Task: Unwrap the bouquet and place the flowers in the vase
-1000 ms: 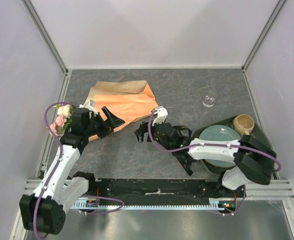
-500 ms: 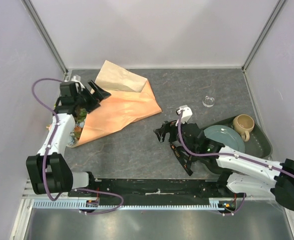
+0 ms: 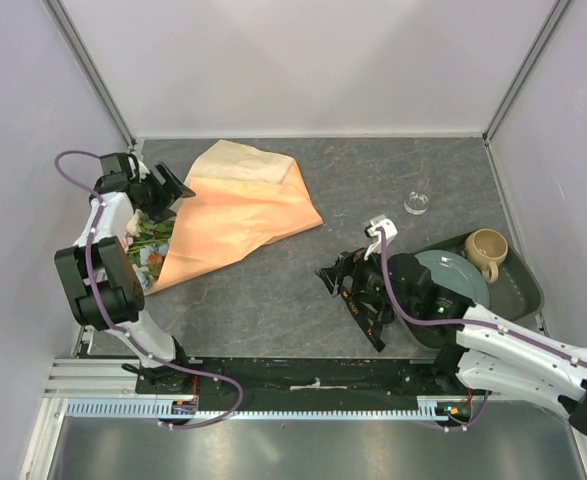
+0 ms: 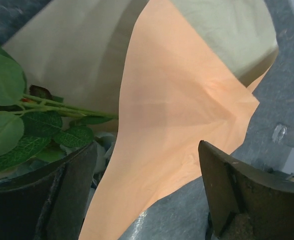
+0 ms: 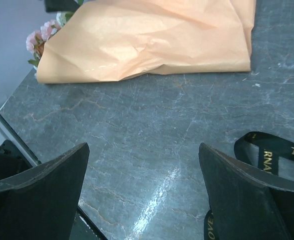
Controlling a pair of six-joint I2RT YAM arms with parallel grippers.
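End effector point(image 3: 338, 285) near tray point(image 3: 521, 278): plate point(image 3: 455, 274), mug point(image 3: 487, 248).

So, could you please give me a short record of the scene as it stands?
vase: upright, empty
paper: untied, loose over the flowers
flowers: at the paper's left edge, none in the vase
left tool: open, above paper and flowers
right tool: open, high over the table
ribbon: on the table beside the right tool
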